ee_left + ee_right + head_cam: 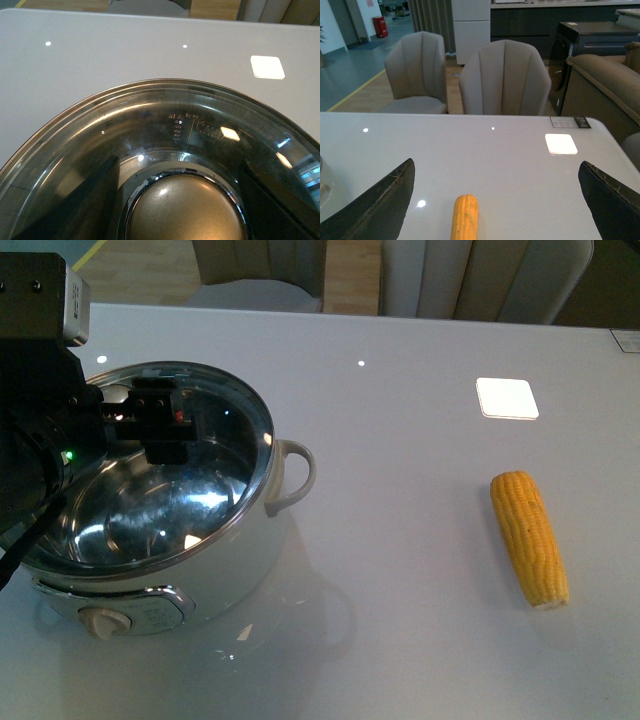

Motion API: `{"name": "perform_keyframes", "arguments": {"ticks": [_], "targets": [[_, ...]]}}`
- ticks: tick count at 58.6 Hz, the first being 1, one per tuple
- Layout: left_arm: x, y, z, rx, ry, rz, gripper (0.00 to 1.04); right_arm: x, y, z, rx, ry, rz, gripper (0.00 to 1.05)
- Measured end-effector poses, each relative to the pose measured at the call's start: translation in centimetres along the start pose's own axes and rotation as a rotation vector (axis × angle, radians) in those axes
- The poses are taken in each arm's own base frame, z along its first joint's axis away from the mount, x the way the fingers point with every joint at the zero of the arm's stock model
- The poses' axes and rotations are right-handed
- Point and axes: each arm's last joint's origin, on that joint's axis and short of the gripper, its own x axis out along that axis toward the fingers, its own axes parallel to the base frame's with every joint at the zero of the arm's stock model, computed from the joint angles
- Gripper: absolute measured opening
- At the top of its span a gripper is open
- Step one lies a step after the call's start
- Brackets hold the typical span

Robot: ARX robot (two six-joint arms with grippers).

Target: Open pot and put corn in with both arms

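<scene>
A: Pot (230,570) sat near-left on white worktop (400,440); corn (530,537) lay well right, open surface between, chairs (504,80) past far edge.
B: Left fingers (75,210) flanked lid knob (187,210), grip not discernible; right fingers (380,205) spread.

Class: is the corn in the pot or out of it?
Out. The corn lies on its side on the table, apart from the pot and to its right.
</scene>
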Motion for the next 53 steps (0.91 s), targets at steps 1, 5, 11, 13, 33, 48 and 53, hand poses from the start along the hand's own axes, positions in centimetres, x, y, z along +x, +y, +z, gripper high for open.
{"name": "perform_keyframes", "arguments": {"ticks": [1, 5, 11, 13, 33, 48, 53], "targets": [[0.0, 0.0, 0.0, 0.0, -0.002, 0.001, 0.65, 0.0, 0.0, 0.0, 0.0, 0.0, 0.0, 0.96], [0.0, 0.0, 0.0, -0.002, -0.005, 0.004, 0.55, 0.0, 0.0, 0.0, 0.0, 0.0, 0.0, 0.96], [0.0, 0.0, 0.1, 0.008, -0.011, 0.012, 0.44, 0.0, 0.0, 0.0, 0.0, 0.0, 0.0, 0.96], [0.0, 0.0, 0.1, 0.011, -0.012, 0.015, 0.44, 0.0, 0.0, 0.0, 0.0, 0.0, 0.0, 0.96], [-0.6, 0.0, 1.0, 0.028, 0.002, 0.032, 0.43, 0.0, 0.0, 0.0, 0.0, 0.0, 0.0, 0.96], [-2.6, 1.6, 7.1, -0.001, -0.114, 0.053, 0.43, 0.0, 0.0, 0.0, 0.0, 0.0, 0.0, 0.96], [-3.4, 3.1, 9.2, -0.02, -0.182, 0.07, 0.43, 0.0, 0.0, 0.0, 0.0, 0.0, 0.0, 0.96]]}}
